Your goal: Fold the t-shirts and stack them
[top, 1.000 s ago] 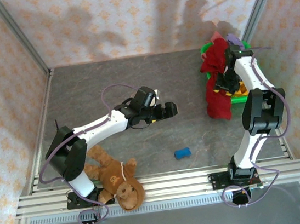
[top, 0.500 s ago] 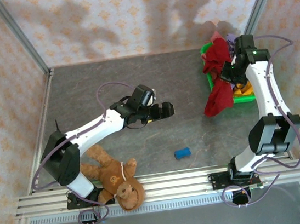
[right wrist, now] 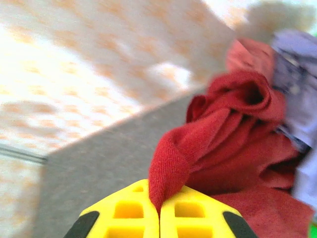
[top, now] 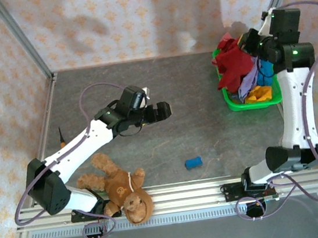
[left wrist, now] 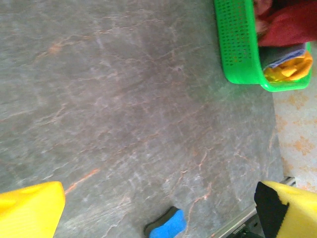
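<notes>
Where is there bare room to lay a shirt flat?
The widest bare stretch of table lies between the left gripper and the basket. The far left corner is also bare. Crowded: the basket, draped with the red shirt, plus the near edge by the teddy bear and blue block.

left tool (top: 164, 110): wide apart, outstretched | right tool (right wrist: 159, 207): clamped, raised

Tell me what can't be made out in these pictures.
- Top view: the dark red shirt drapes over the green basket, hiding how much is piled beneath.
- Right wrist view: blurred. The right tool pinches the dark red shirt, whose lower part the bottom edge cuts off.
- Left wrist view: the small blue thing, cut by the bottom edge, is unidentifiable.
</notes>
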